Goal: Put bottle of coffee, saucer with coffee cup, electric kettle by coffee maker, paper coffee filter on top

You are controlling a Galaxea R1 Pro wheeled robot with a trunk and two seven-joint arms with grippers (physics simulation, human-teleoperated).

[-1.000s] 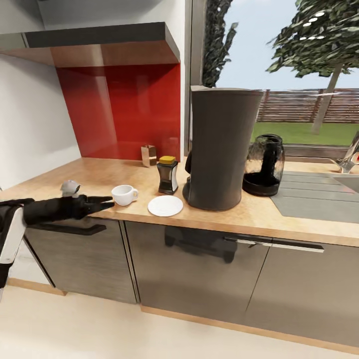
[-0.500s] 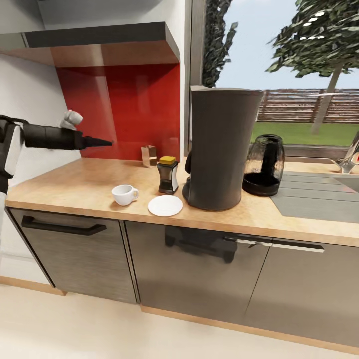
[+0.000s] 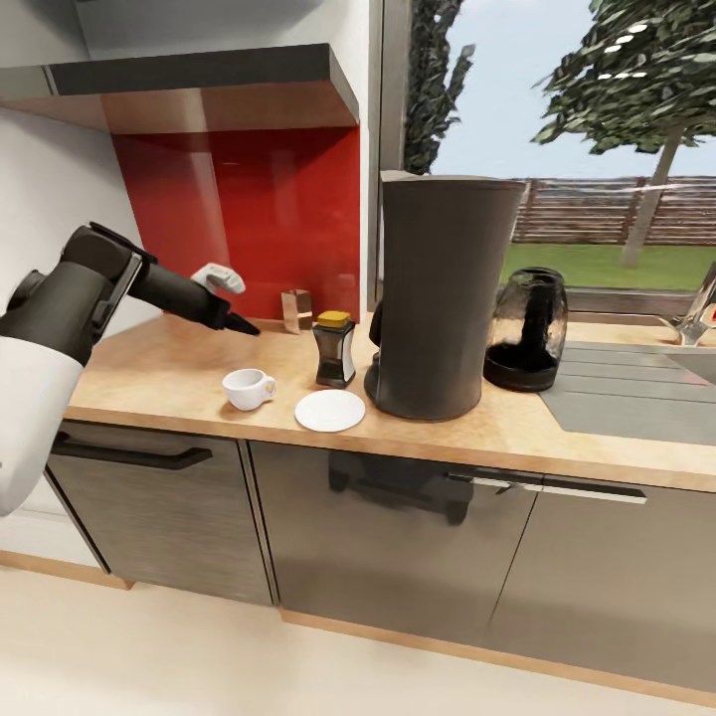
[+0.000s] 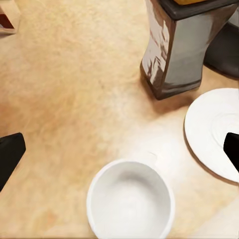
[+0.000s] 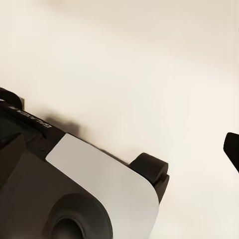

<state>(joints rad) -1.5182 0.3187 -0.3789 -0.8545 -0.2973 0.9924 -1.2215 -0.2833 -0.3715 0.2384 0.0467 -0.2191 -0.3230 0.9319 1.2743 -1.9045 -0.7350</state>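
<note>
On the kitchen countertop [image 3: 179,363] a white coffee cup [image 3: 249,388] [image 4: 130,200] sits empty and upright. The white saucer [image 3: 330,410] [image 4: 214,132] lies bare just right of it. Behind the saucer stands the bottle of coffee [image 3: 335,348] [image 4: 184,45], beside the tall coffee maker [image 3: 443,298]. The electric kettle [image 3: 525,328] is at the maker's other side. My left gripper [image 3: 242,326] [image 4: 121,152] hovers open above the cup, nothing between its fingers. My right gripper's one visible fingertip [image 5: 232,147] hangs over pale floor. The paper coffee filter is out of view.
The dark kitchen shelf [image 3: 199,70] juts out above the red backsplash. A small brown box [image 3: 295,310] stands by the backsplash. A steel sink [image 3: 696,363] with a tap is at the far right. The right wrist view shows the robot's base [image 5: 94,189].
My left arm rose from the counter's front edge, swung high to the left, then came right and down over the countertop above the cup. Nothing on the countertop moved.
</note>
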